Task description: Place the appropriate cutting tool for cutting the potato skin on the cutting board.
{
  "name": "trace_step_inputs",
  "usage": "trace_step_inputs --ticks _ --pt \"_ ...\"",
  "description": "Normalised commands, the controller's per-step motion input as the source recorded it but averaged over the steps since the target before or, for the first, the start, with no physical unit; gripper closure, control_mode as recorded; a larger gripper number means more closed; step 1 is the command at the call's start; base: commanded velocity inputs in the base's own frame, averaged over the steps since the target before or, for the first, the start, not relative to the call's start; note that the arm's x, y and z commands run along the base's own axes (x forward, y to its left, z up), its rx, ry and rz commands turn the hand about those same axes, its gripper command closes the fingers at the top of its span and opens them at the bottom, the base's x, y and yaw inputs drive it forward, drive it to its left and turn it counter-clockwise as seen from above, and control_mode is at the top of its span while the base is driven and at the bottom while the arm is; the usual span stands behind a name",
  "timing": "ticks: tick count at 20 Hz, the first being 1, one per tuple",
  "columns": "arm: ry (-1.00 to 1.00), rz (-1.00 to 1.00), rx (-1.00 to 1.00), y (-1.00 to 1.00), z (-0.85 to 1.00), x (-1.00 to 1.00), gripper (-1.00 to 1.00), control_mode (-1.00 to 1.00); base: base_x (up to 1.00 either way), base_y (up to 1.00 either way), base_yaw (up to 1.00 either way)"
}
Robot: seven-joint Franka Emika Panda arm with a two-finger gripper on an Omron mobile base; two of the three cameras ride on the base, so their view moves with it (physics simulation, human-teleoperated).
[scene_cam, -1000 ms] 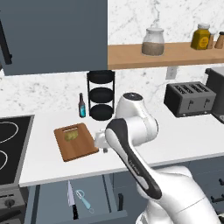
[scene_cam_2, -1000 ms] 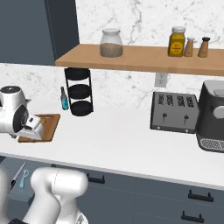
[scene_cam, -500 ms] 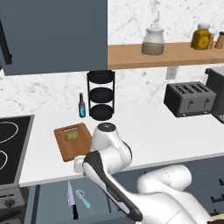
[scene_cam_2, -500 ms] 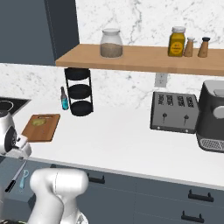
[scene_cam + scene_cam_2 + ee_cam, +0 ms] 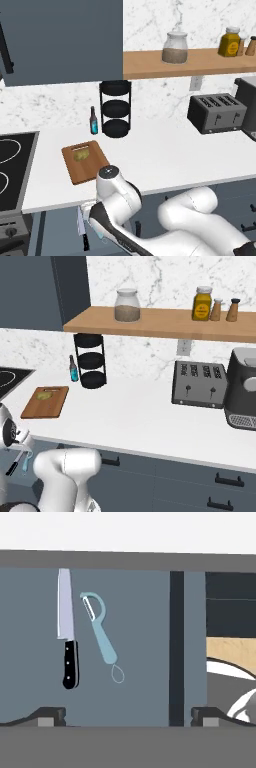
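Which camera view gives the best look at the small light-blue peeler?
The hand view: the small light-blue peeler lies whole and unobstructed beside the black-handled knife. The right base view shows it tiny in the drawer. In the left base view, the arm mostly hides it.

Peeler (image 5: 101,636) right of knife (image 5: 67,628); potato (image 5: 81,154) on cutting board (image 5: 91,167).

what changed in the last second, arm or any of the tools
The arm swung down off the counter, from over the cutting board toward the open drawer, putting the open gripper above the peeler and knife. Nothing grasped. Potato, board and both tools stayed put.
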Motion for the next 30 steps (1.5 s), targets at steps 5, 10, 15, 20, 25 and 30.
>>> trace_step_inputs --ticks 5,10,15,20,25,30 --pt "0.12 0.00 0.00 0.00 -0.47 -0.04 -1.00 -1.00 0.00 0.00 0.00" --pt "0.07 0.00 0.00 0.01 -0.34 0.00 -1.00 -1.00 0.00 0.00 0.00" --pt "0.03 0.00 0.00 0.13 -0.21 -0.24 -1.00 -1.00 0.00 0.00 0.00" --pt "0.00 0.00 -0.02 0.16 -0.17 -0.40 -1.00 -1.00 0.00 0.00 0.00" --pt "0.01 0.00 -0.01 0.11 -0.07 -0.43 -1.00 -1.00 0.00 0.00 0.00" --pt "0.00 0.00 0.00 0.02 -0.01 -0.53 -1.00 -1.00 0.00 0.00 0.00"
